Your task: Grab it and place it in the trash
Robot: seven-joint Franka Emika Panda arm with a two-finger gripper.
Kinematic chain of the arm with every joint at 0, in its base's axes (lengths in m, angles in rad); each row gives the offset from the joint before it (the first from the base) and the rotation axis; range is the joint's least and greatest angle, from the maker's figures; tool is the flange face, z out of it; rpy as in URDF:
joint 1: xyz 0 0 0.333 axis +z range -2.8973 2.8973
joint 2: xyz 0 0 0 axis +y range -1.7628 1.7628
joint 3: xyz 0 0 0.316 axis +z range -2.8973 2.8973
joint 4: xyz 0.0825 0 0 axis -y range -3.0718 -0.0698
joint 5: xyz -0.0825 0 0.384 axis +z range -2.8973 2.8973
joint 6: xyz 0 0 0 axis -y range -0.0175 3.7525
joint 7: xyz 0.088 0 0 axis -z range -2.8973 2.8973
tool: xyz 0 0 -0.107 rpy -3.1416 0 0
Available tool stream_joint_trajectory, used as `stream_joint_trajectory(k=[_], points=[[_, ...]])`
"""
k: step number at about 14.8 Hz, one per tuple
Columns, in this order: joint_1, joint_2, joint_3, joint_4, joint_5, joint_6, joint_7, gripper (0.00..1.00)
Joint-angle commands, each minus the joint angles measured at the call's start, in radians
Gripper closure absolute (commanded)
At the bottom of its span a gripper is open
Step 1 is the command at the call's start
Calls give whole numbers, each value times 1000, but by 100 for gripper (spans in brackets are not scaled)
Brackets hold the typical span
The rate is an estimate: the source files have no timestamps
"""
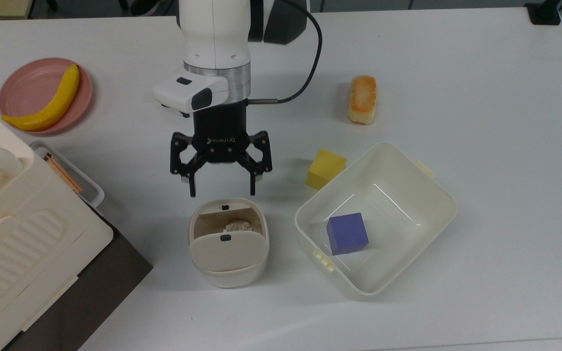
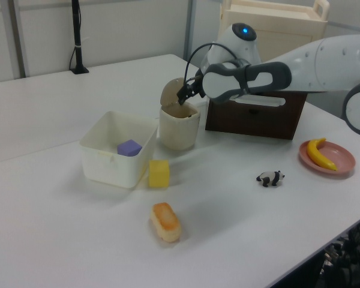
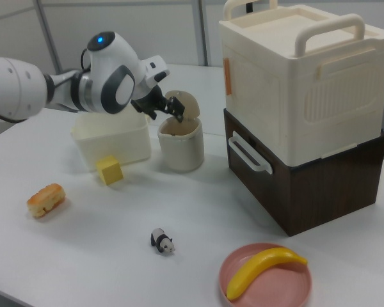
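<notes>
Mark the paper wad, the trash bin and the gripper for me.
paper wad (image 1: 238,225), top view, on its crumpled top inside the bin.
trash bin (image 1: 227,251), top view, on the flap lid.
gripper (image 1: 222,189), top view, midway between the open fingertips.

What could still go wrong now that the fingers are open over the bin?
The gripper, open and empty, hangs close to the trash bin; in the left view its fingertips sit beside the raised flap lid, so a careless retreat might clip it. The paper wad lies inside, apparently high, and may block the lid.

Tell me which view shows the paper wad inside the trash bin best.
The top view: it looks straight into the trash bin, with the paper wad behind the flap. In the left and right views the bin's wall hides its inside.
</notes>
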Motion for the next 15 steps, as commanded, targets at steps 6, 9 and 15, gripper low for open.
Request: stream_joint_trajectory(k=[6, 9, 15], points=[[1, -257, -8, -38, -6, -734, 14, 0], [-22, -314, -11, -41, -4, -845, 16, 0], [-31, -325, -13, -35, -3, -859, 16, 0]])
